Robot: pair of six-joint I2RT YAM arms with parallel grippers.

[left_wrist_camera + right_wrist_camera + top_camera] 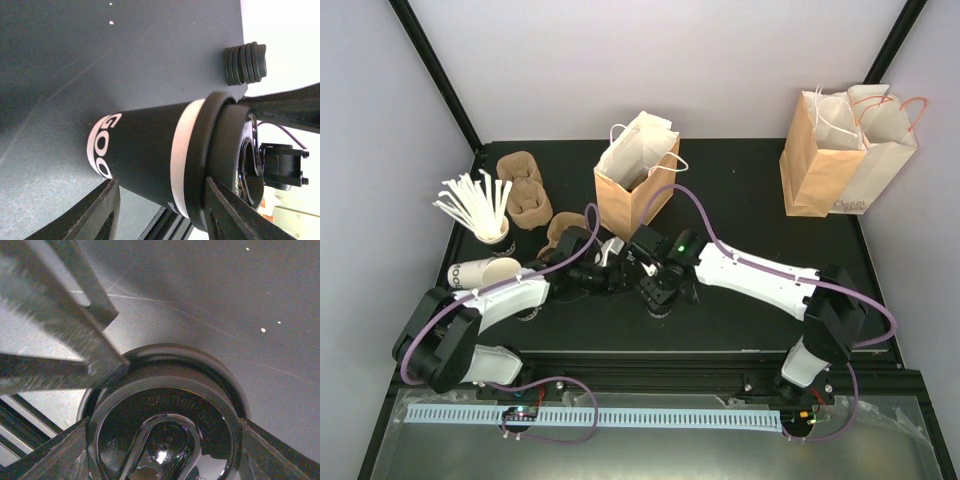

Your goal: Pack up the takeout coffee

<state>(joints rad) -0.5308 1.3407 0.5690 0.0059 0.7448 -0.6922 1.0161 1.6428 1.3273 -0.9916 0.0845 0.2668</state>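
Observation:
The takeout coffee (150, 150), a black-banded paper cup with a glossy black lid (165, 415), stands at the table's middle, mostly hidden under both grippers in the top view (658, 303). My right gripper (165, 440) comes down from above, its two fingers pressed on opposite sides of the lid rim. My left gripper (161, 200) reaches in from the left with its fingers spread along the cup's side. One finger (225, 210) is against the lid and the other (102, 212) stands near the cup's base.
An open brown paper bag (638, 180) stands just behind the grippers, and two more bags (845, 150) at the back right. Pulp carriers (525, 190), a cup of white stirrers (480, 205) and a lying lidless cup (485, 272) are at left. A stack of black lids (245, 62) is nearby.

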